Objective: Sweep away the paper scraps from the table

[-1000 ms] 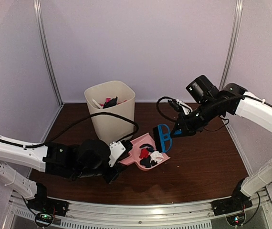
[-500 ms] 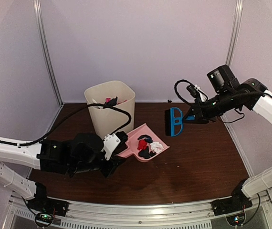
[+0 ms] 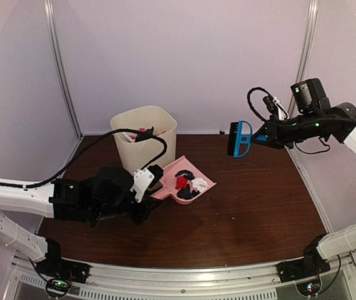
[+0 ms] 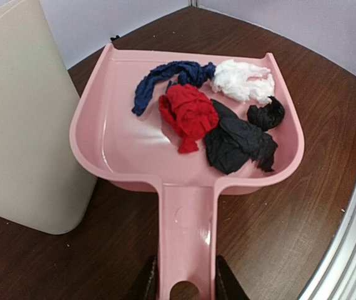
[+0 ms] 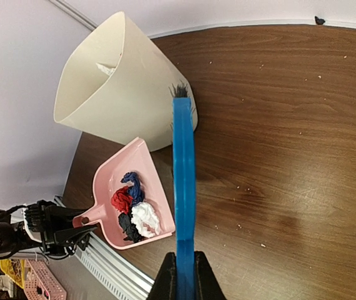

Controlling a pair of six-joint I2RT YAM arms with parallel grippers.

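My left gripper point(image 3: 152, 185) point(image 4: 184, 281) is shut on the handle of the pink dustpan point(image 3: 182, 179) point(image 4: 128, 140), held next to the bin. In the pan lie several paper scraps point(image 3: 187, 185): a red wad point(image 4: 189, 112), a dark blue one point(image 4: 165, 78), a white one point(image 4: 243, 80) and black ones point(image 4: 237, 144). They also show in the right wrist view point(image 5: 133, 212). My right gripper point(image 3: 267, 137) point(image 5: 185, 275) is shut on the blue hand brush point(image 3: 239, 138) point(image 5: 183, 181), held high above the table point(image 3: 259, 206) at the right.
A cream waste bin point(image 3: 143, 145) point(image 5: 112, 87) point(image 4: 22, 125) with scraps inside stands at the back left, right beside the dustpan. Small crumbs dot the wood point(image 5: 253, 206). A silver rail point(image 3: 184, 278) runs along the front edge.
My right gripper has lifted the brush up and to the right, away from the dustpan. My left gripper has raised the dustpan and drawn it left toward the bin.
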